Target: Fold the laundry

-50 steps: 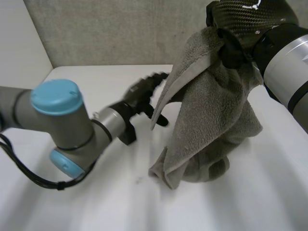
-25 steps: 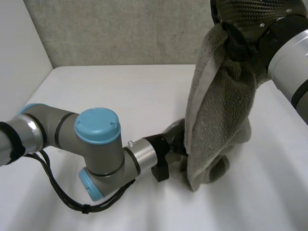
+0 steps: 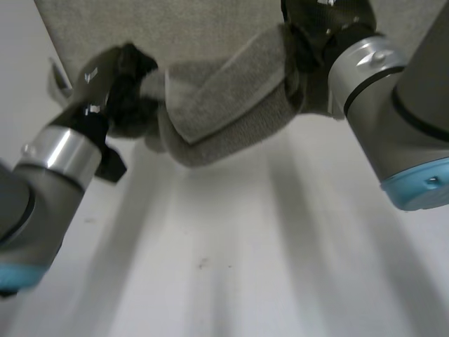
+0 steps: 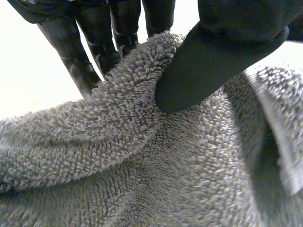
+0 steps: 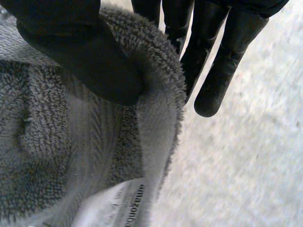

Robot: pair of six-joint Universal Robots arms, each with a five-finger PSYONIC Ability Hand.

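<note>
So the fluffy grey terry towel (image 3: 224, 116) hangs over the white counter (image 3: 231, 267). The left hand (image 3: 112, 81) pinches its 9 o'clock end between thumb and fingers (image 4: 94, 52), and the right hand (image 3: 319, 31) does the same at 2 o'clock.

White table (image 3: 231, 295), one small dark speck (image 3: 202, 264) on its top near the middle, grey rough wall (image 3: 196, 31) behind it, plain white wall (image 3: 19, 63) at the left side.

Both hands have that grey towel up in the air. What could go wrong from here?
The left hand and right hand each pinch only a fold of the towel between thumb and fingers, so either end might slip out. The towel also sags bunched between them, so it may reach the table creased rather than flat.
</note>
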